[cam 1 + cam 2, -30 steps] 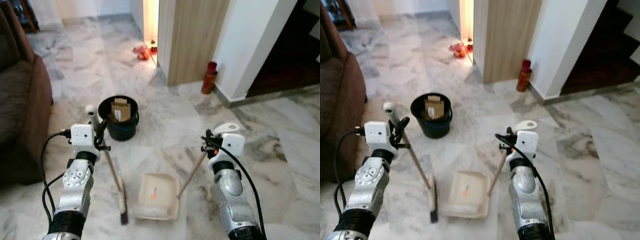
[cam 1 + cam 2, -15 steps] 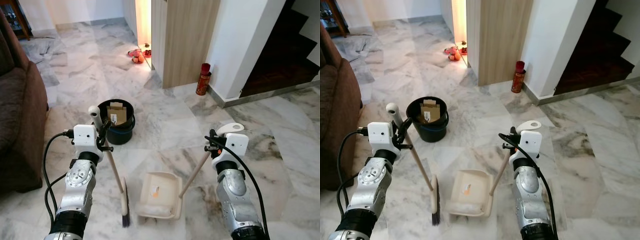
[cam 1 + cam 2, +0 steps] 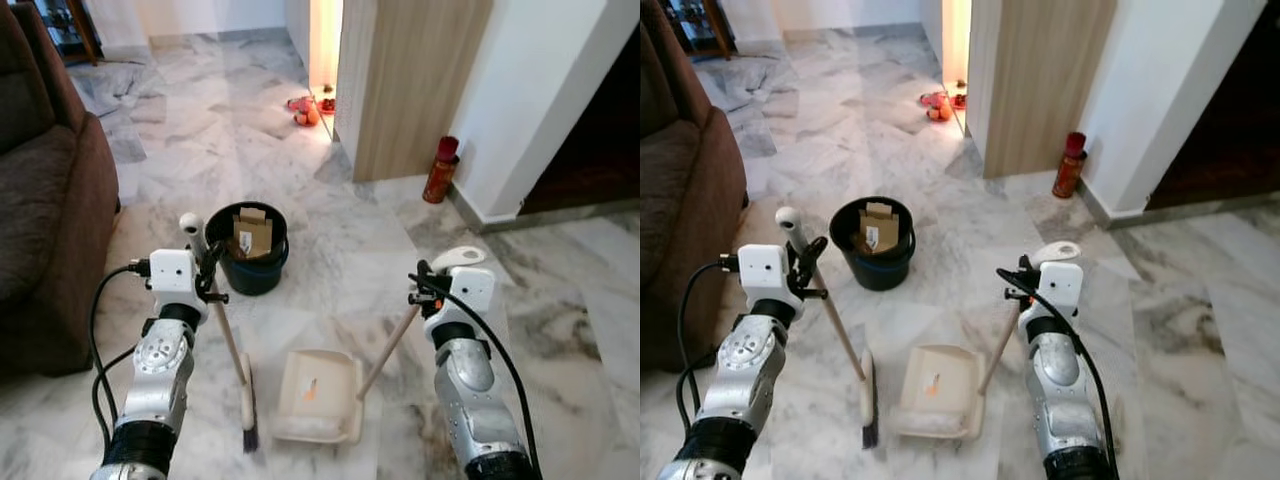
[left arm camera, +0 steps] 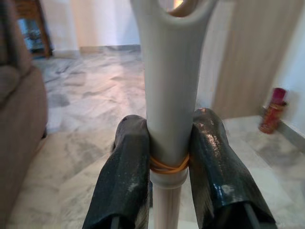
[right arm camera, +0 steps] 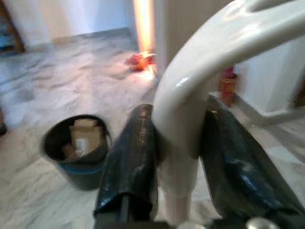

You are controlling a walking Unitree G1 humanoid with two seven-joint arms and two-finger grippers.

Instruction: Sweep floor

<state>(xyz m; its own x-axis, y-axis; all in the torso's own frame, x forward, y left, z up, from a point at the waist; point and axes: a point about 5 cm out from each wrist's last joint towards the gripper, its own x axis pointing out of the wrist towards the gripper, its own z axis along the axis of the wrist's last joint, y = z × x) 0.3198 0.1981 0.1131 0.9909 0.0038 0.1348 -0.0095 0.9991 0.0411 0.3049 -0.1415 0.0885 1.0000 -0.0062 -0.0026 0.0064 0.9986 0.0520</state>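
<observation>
My left gripper (image 3: pixel 207 270) is shut on the broom handle (image 3: pixel 228 338), whose pale brush head (image 3: pixel 246 408) rests on the marble floor (image 3: pixel 330 270). The left wrist view has the black fingers (image 4: pixel 126 176) clamped on the white handle (image 4: pixel 169 95). My right gripper (image 3: pixel 428 283) is shut on the dustpan handle (image 3: pixel 392 336). The cream dustpan (image 3: pixel 318 394) lies flat on the floor just right of the brush, with a small orange scrap (image 3: pixel 310 388) in it. A black bucket (image 3: pixel 247 250) holding cardboard stands just beyond the broom.
A brown sofa (image 3: pixel 45 200) fills the left side. A wooden panel (image 3: pixel 410 90) and white wall (image 3: pixel 540 100) stand ahead right, with a red can (image 3: pixel 438 170) at their foot. Small orange items (image 3: pixel 305 108) lie by the lit doorway. Open marble floor stretches ahead.
The camera view has shifted and tilted. Both grippers still hold the broom and dustpan in the same arrangement; the bucket stays beyond the broom.
</observation>
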